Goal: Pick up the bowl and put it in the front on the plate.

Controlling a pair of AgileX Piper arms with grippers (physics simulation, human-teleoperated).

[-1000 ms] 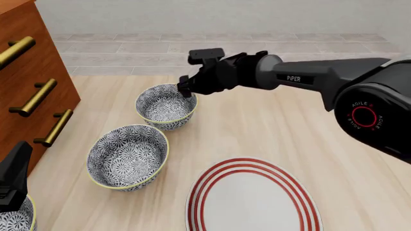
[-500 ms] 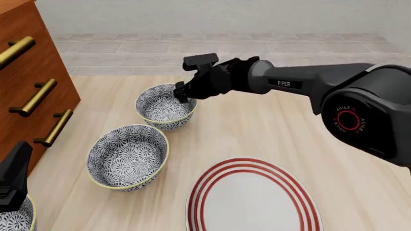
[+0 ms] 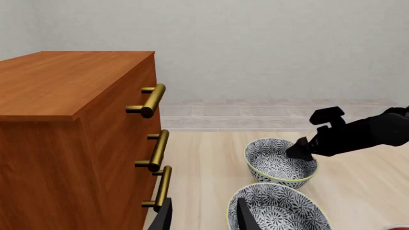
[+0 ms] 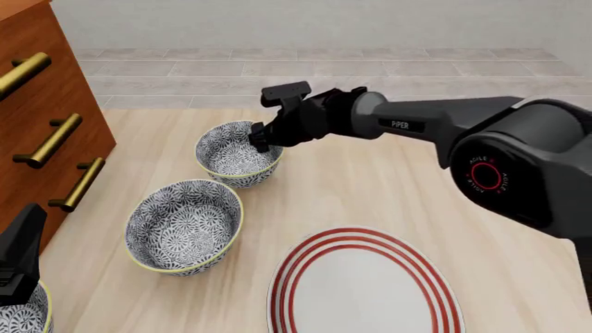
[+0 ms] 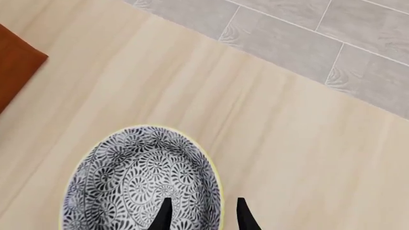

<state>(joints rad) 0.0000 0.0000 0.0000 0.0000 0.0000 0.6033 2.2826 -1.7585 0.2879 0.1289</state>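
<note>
Front view: right gripper [image 4: 260, 137] at far bowl's [image 4: 231, 156] right rim
jaws: apart, straddling rim, nothing gripped
plate [image 4: 306, 267]: well in front of gripper, bare
left gripper [image 3: 201, 218]: parted, empty

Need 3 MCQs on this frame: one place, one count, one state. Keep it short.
1. The right hand is at:
A. the plate
B. the far bowl's rim
C. the dresser

2. Brass handles on the dresser, front view:
A. one
B. three
C. five

3. The plate is:
A. bare
B. holding a bowl
C. upside down

Answers:
1 B, fingers straddle the far bowl rim in the right wrist view.
2 B, three bars show.
3 A, nothing lies on its white face.
</note>
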